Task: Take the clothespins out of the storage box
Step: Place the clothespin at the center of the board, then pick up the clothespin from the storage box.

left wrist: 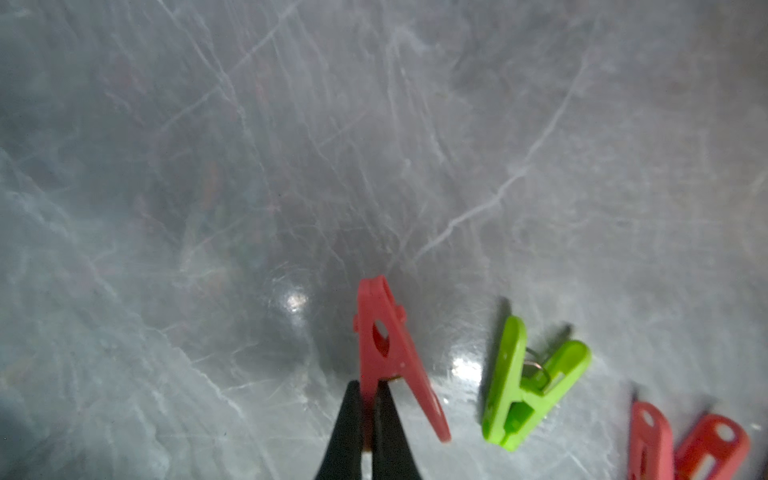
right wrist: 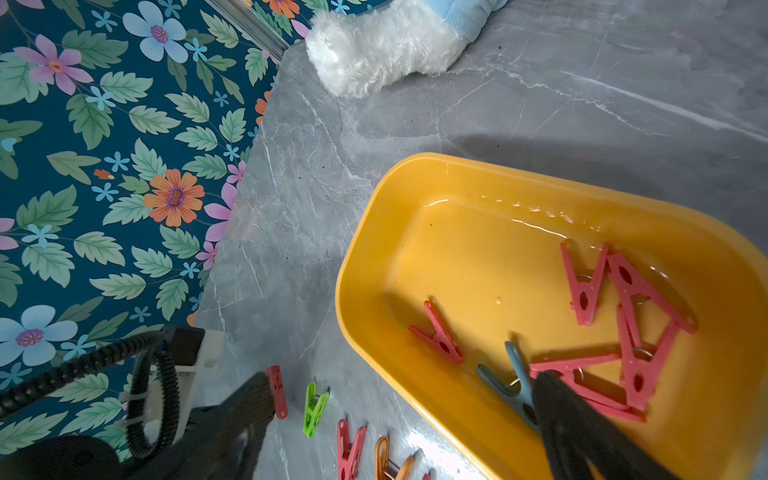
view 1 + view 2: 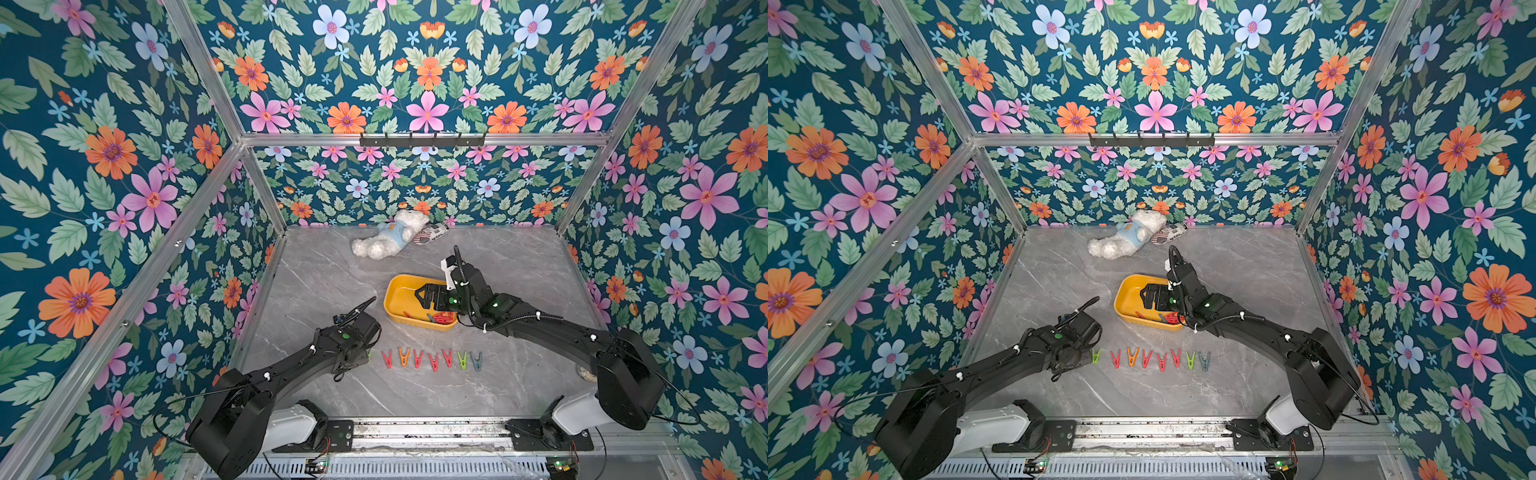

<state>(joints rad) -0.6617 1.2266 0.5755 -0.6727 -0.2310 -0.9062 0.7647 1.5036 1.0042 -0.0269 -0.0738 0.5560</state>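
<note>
The yellow storage box [image 3: 398, 283] [image 3: 1128, 287] [image 2: 374, 249] sits mid-table. It holds several red clothespins [image 2: 631, 332] [image 3: 443, 318] and a grey-blue one [image 2: 515, 382]. My right gripper [image 3: 424, 297] [image 3: 1152, 297] [image 2: 405, 378] hangs open over the box, holding nothing. One of its fingers [image 2: 561, 411] hides part of the grey-blue pin in the right wrist view, but is well above it. Several clothespins [image 3: 432, 359] [image 3: 1160, 358] lie in a row on the table in front of the box. At the row's left end, my left gripper [image 1: 368, 392] is shut on a red clothespin [image 1: 386, 345], beside a green one [image 1: 528, 382] [image 3: 1096, 356]. In both top views its jaws are hidden under the wrist.
A white teddy bear [image 3: 390, 239] and a small patterned item [image 3: 430, 233] lie by the back wall. Flowered walls close in the table on three sides, with a hook rail [image 3: 422, 140] high at the back. A pale object [image 3: 586, 374] sits by the right arm's base.
</note>
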